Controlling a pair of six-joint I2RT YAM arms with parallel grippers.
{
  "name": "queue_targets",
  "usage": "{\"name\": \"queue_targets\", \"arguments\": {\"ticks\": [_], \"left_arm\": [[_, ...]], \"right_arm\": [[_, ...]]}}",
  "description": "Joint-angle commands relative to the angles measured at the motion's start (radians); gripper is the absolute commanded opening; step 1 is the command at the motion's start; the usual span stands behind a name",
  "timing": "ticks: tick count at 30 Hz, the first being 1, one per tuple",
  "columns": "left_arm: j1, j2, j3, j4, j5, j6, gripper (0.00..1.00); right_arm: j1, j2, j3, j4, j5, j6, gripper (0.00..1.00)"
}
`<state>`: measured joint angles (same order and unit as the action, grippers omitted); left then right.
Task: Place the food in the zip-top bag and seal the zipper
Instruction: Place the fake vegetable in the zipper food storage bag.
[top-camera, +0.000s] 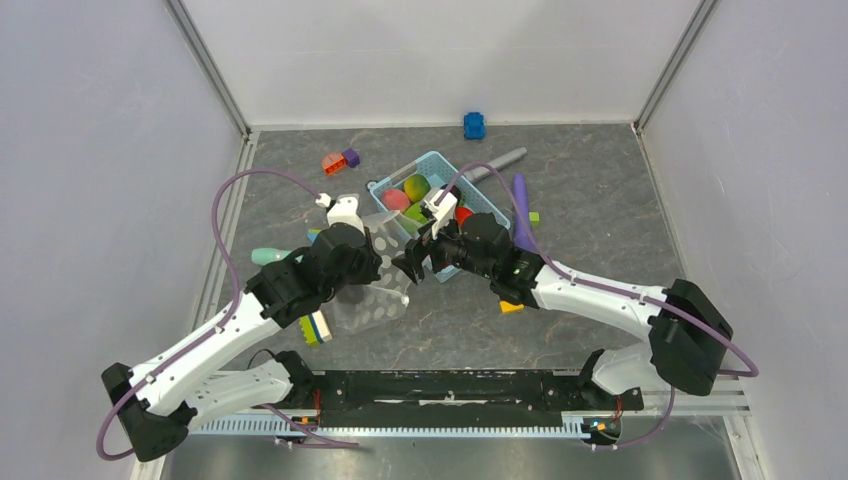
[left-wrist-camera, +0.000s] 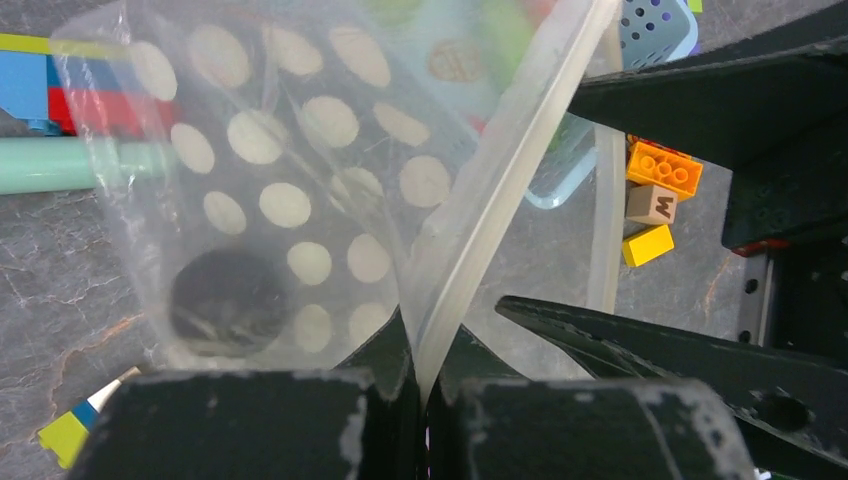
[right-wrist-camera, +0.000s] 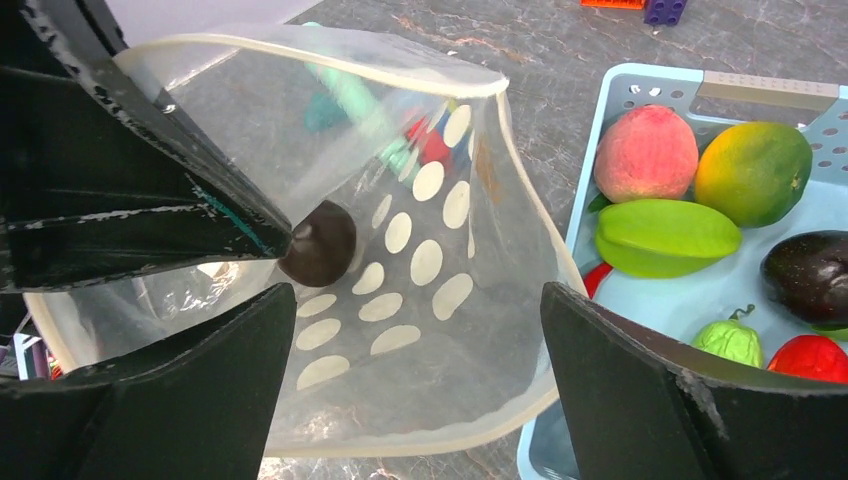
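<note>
Clear dotted zip-top bag (right-wrist-camera: 430, 250) hangs from the left pincer right beside the blue basket (right-wrist-camera: 640, 85), mouth held wide. Left pincer (left-wrist-camera: 420, 375) is pressed together on the zipper (left-wrist-camera: 500, 200) strip. Right pincer (right-wrist-camera: 415, 300) is spread wide at the opening, gripping nothing. One dark brown food piece (right-wrist-camera: 320, 245) is inside the bag. The pink peach (right-wrist-camera: 645, 152), green starfruit (right-wrist-camera: 665, 237) and the others lie in the basket.

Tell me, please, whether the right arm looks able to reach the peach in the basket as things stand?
Probably yes: the right pincer is open and empty just beside the basket, and the peach lies uncovered in it, with nothing above.
</note>
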<state>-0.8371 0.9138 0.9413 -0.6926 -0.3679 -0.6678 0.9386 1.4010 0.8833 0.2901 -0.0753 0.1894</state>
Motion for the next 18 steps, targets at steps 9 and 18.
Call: {"name": "queue_targets", "arguments": {"ticks": [9, 18], "left_arm": [[0.004, -0.025, -0.059, 0.064, -0.151, -0.068, 0.02], [0.006, 0.003, -0.05, 0.056, -0.232, -0.055, 0.02]], "right_arm": [[-0.005, -0.111, 0.045, -0.057, 0.023, -0.055, 0.98], [-0.081, -0.145, 0.057, -0.119, 0.141, -0.044, 0.98]]}}
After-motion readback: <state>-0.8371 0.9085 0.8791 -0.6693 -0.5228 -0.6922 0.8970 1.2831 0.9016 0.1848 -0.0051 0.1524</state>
